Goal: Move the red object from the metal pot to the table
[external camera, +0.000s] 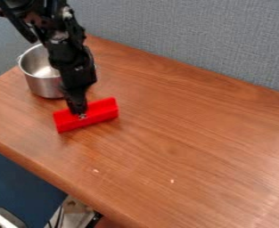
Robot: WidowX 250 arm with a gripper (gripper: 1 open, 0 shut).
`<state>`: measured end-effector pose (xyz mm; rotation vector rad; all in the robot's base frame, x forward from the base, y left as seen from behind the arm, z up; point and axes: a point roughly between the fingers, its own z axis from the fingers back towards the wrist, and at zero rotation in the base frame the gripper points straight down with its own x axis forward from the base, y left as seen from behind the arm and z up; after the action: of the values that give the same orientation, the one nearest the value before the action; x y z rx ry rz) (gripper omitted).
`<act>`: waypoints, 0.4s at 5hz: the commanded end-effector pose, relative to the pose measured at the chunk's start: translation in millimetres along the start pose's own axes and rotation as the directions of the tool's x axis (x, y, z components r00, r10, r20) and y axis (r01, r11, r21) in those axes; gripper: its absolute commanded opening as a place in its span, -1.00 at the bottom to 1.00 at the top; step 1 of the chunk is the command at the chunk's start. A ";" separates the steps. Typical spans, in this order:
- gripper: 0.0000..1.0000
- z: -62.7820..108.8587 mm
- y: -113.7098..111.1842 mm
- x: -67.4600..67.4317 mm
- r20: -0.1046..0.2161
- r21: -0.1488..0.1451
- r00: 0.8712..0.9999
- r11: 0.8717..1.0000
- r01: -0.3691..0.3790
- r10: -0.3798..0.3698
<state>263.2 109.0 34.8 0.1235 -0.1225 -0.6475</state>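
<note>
The red object (88, 116), a bright red block, lies low on the table (177, 134), just in front and to the right of the metal pot (39, 73). My gripper (77, 108) points straight down onto the block's top and is shut on it, with the dark arm rising behind toward the upper left. The shiny round pot stands near the table's back left corner, partly hidden by the arm, and its inside looks empty where it shows. I cannot tell whether the block rests on the wood or hangs just above it.
The reddish-brown tabletop stretches to the right and toward the front. Its front edge runs diagonally across the lower left. A grey-blue wall stands behind the table.
</note>
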 end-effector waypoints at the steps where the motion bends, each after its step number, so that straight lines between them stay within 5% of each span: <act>1: -1.00 9.1 -1.3 5.7 0.024 0.017 1.000 1.000 0.005 -0.005; 2: -1.00 6.6 -0.8 6.3 0.031 0.010 1.000 1.000 0.002 -0.003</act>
<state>264.2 105.3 35.1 0.1100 -0.1319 -0.6512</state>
